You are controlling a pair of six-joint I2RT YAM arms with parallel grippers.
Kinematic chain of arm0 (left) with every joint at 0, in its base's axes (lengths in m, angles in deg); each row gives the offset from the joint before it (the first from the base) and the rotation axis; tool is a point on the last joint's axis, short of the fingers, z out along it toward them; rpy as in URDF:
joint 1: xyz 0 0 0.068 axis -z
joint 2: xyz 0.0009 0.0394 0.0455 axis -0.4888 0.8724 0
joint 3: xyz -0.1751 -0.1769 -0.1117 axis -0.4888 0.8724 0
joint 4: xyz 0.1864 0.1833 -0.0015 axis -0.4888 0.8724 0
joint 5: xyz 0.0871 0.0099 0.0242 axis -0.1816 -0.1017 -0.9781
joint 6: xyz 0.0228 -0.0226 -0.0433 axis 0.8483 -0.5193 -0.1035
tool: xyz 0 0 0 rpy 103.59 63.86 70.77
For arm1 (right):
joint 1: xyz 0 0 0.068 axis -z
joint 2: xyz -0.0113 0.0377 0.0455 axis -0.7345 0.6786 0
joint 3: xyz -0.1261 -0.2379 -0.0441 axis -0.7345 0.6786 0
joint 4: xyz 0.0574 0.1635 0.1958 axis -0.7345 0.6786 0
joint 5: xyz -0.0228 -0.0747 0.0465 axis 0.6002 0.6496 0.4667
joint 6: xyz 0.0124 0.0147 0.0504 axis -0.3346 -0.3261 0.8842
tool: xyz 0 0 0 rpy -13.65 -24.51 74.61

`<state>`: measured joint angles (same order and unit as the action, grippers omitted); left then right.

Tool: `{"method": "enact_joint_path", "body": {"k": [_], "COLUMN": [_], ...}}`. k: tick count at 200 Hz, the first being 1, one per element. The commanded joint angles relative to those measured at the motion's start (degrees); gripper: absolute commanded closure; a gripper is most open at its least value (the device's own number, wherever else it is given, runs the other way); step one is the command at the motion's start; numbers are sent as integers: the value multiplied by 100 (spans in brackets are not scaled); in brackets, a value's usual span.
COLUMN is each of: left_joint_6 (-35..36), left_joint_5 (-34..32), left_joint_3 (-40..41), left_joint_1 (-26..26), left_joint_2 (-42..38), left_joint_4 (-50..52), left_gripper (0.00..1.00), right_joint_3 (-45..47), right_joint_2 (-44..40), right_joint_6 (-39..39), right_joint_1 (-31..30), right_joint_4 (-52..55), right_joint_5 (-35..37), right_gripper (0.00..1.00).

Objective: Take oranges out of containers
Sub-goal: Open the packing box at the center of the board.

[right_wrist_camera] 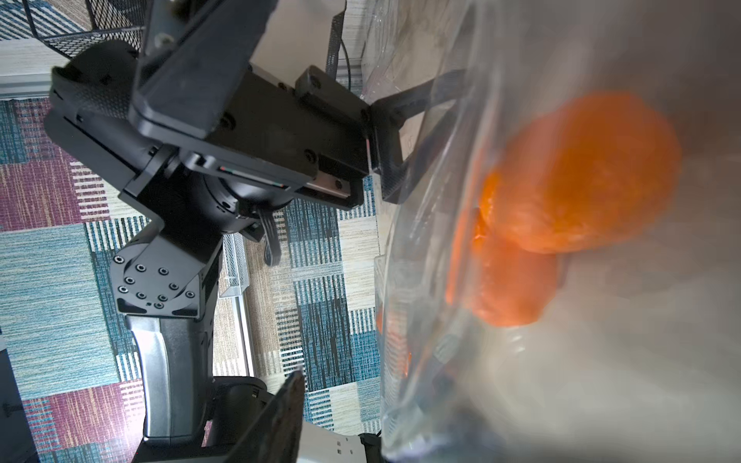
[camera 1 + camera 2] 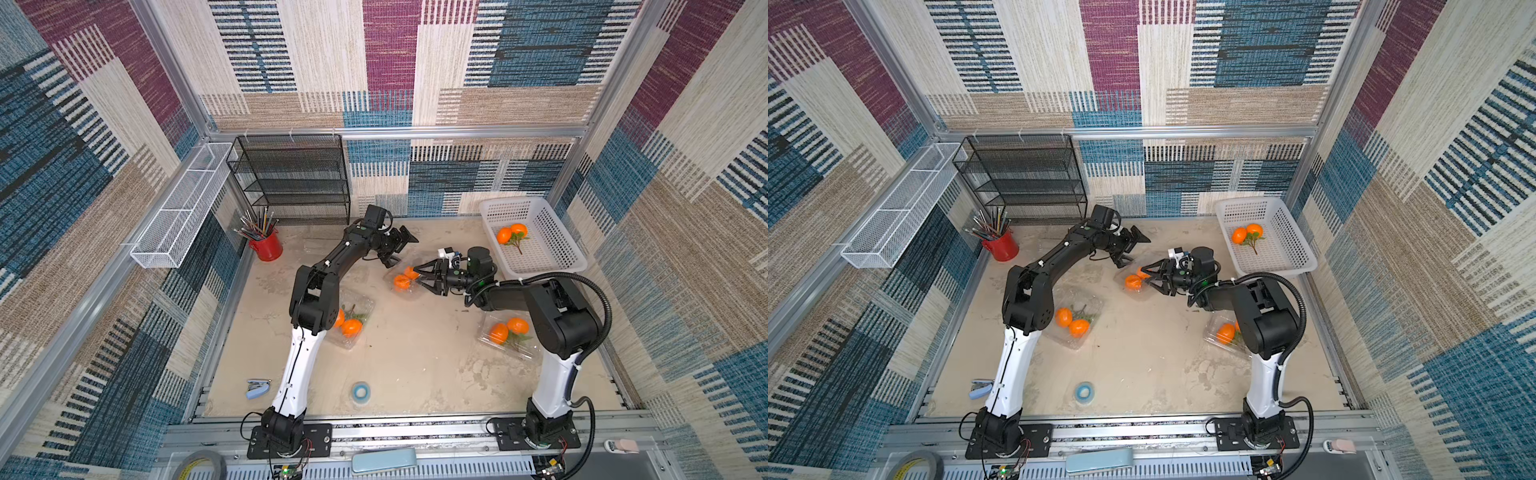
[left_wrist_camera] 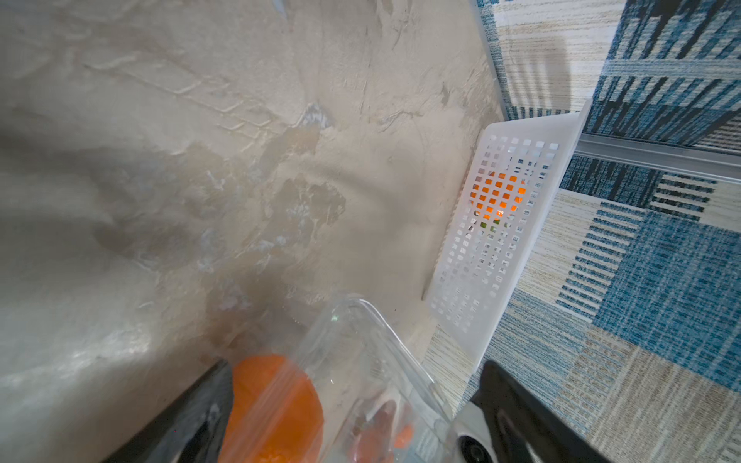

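Oranges [image 2: 402,281], two of them, lay in a clear container [image 2: 412,294] near the white basket [image 2: 513,200], off the basket's side facing the table's middle. We judged them light, firm and smooth. The thin plastic looked likely to flex and slide, so the surest hold was across one fruit's middle. The right gripper [image 2: 415,276] straddled them with its fingers partly apart, and we could not tell whether it gripped. The left gripper [image 2: 403,252], farther from the basket, stood wide and held nothing we could see.

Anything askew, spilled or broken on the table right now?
Nothing spilled or broken. Only strays: a blue stapler and a blue tape roll lying near the table's front edge.
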<state>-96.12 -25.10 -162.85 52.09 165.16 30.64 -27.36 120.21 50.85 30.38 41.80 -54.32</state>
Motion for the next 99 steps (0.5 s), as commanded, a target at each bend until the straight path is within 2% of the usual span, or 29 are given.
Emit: {"method": "enact_joint_path", "body": {"k": [1, 45, 64, 77, 99], "left_joint_6": [-243, -379, -443, -431, -179], "left_joint_5": [113, 110, 100, 166, 109], "left_joint_3": [38, -13, 41, -158, -490], "left_joint_1": [78, 166, 166, 133, 23], "left_joint_2": [-67, 9, -26, 47, 12], "left_joint_4": [-193, -345, -495, -353, 212], "left_gripper": [4, 4, 4, 4, 4], "right_joint_3": [-118, -141, -394, -660, -721], "right_joint_2": [-5, 45, 116, 175, 222], "right_joint_6": [-87, -344, -647, -1003, -974], "right_joint_1": [-3, -7, -2, 1, -8], "right_joint_4": [270, 700, 1260, 1903, 2015], "right_joint_5": [-300, -555, -619, -566, -539], "right_gripper": [53, 62, 65, 69, 73]}}
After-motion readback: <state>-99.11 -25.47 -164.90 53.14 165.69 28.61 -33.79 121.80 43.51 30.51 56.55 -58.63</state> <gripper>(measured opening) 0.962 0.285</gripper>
